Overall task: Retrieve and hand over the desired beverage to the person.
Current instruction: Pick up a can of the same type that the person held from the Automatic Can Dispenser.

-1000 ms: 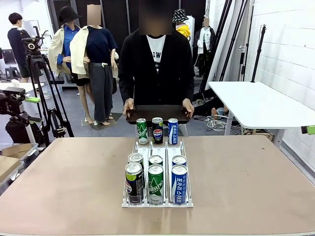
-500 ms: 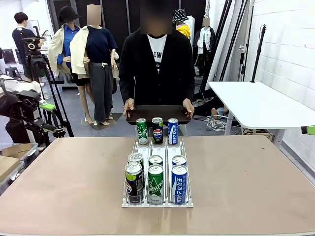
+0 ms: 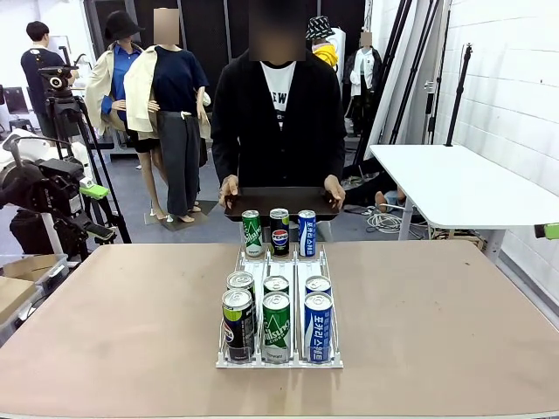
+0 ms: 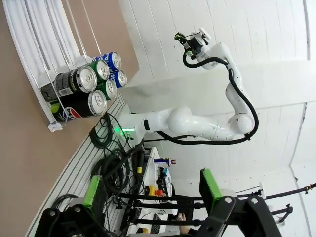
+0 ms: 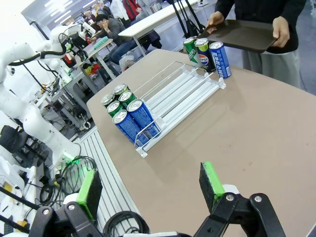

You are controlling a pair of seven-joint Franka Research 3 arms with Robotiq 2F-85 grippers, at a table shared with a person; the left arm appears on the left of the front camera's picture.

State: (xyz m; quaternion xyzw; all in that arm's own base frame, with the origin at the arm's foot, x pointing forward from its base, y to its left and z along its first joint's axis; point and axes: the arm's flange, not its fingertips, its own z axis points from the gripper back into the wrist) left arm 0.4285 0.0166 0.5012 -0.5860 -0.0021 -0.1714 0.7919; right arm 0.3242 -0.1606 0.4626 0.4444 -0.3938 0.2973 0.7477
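A clear three-lane rack (image 3: pixel 295 262) lies in the middle of the brown table. At its near end stand several cans: dark (image 3: pixel 238 325), green (image 3: pixel 276 328) and blue (image 3: pixel 318 328) in front, three more behind. At the far end stand a green can (image 3: pixel 251 233), a Pepsi can (image 3: pixel 279 231) and a blue can (image 3: pixel 307 232). Beyond them the person (image 3: pixel 278 113) holds a dark tray (image 3: pixel 279 202) in both hands. My left gripper (image 3: pixel 98 211) hangs open off the table's left side. My right gripper (image 5: pixel 150 190) is open over the table's right edge, empty, looking at the rack (image 5: pixel 177 91).
A white side table (image 3: pixel 463 183) stands at the right rear. A camera tripod (image 3: pixel 65 105) and a cardboard box (image 3: pixel 13 292) sit beyond the left edge. Bare tabletop (image 3: pixel 131 332) lies on both sides of the rack. The left wrist view shows the right arm (image 4: pixel 197 42) raised far off.
My left arm has swung in from the picture's left edge toward the table, its open gripper now farther right. The cans, the tray and the person have stayed put.
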